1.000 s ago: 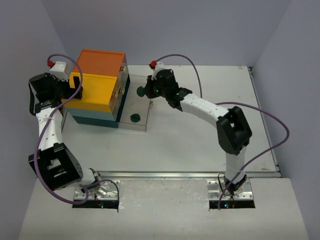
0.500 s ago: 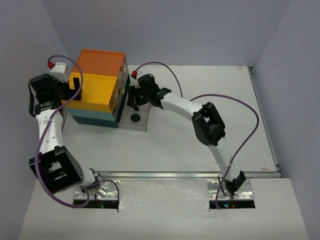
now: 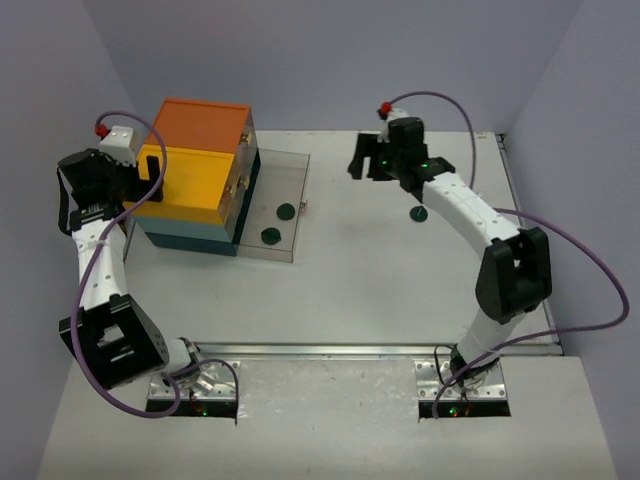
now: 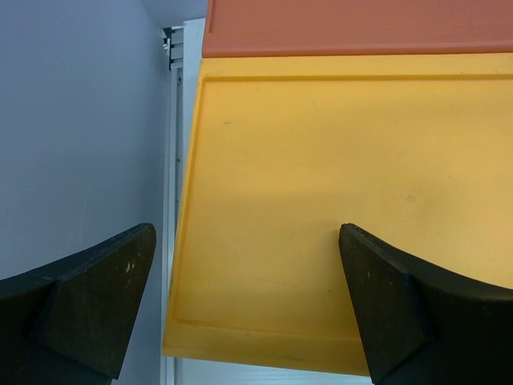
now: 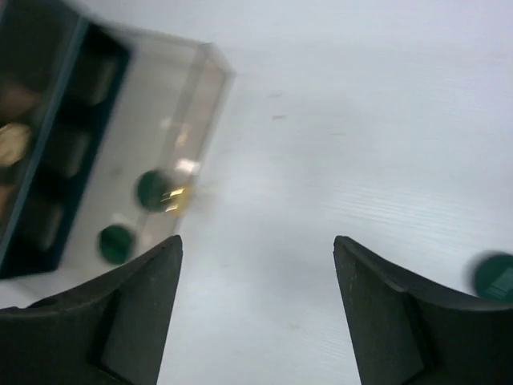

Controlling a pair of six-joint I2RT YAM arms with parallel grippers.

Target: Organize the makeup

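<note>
Two dark green discs lie in the clear pulled-out drawer of the orange-yellow-teal box. The right wrist view shows both discs in that drawer. A third green disc lies on the white table under the right arm. My right gripper hangs open and empty over bare table, right of the drawer. My left gripper is open at the box's left side, one finger over its yellow face.
Blurred tan round knobs sit on the fronts of the box's closed drawers. Purple walls close in the table on the left, back and right. The table's raised edge runs along the right.
My right gripper went from the clear drawer back and to the right, and its jaws opened. A green disc it carried now lies in the drawer. The left arm stayed put.
</note>
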